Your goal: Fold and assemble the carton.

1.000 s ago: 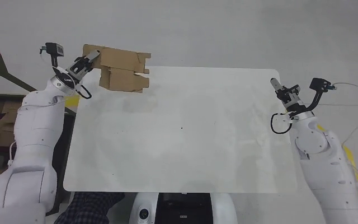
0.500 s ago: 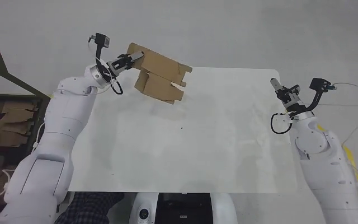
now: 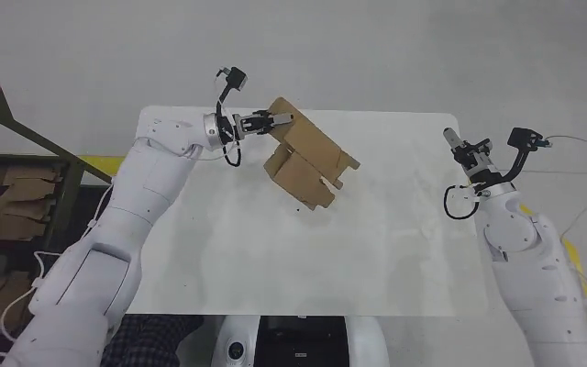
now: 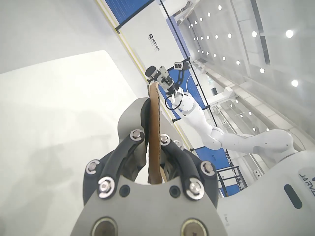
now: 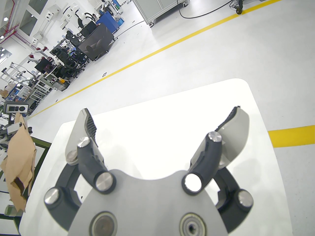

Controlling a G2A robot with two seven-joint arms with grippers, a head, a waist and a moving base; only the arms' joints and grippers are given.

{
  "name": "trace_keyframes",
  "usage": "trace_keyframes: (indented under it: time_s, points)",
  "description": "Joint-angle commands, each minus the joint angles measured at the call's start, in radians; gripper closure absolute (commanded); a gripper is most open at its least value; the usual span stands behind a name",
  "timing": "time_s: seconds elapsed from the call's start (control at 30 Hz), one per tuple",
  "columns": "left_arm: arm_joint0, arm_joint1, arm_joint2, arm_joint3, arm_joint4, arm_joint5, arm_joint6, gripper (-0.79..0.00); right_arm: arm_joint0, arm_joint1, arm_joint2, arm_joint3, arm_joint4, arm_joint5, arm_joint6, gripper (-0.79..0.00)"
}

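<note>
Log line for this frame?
left gripper: shut on carton, over table | right gripper: open, near table edge | carton: unassembled

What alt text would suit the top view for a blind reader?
The left gripper holds a folded brown carton by one edge over a white table. The right gripper hangs empty near the table's far right corner.

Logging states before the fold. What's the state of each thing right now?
carton: unassembled, clamped at one edge.
left gripper: shut on carton.
right gripper: open, empty.
</note>
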Motion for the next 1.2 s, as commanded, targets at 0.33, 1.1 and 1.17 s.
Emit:
trace_keyframes:
  time_s: [0.33, 1.1, 1.17]
  points:
    - [-0.014, -0.026, 0.045, 0.019, -0.009, -0.021, -0.053, 0.0, 0.0, 0.0, 0.0, 0.0, 0.0, 0.0, 0.0, -0.785]
    - [-0.014, -0.026, 0.045, 0.019, -0.009, -0.021, -0.053, 0.0, 0.0, 0.0, 0.0, 0.0, 0.0, 0.0, 0.0, -0.785]
    - [-0.014, -0.026, 0.045, 0.019, -0.009, -0.021, -0.053, 0.0, 0.0, 0.0, 0.0, 0.0, 0.0, 0.0, 0.0, -0.785]
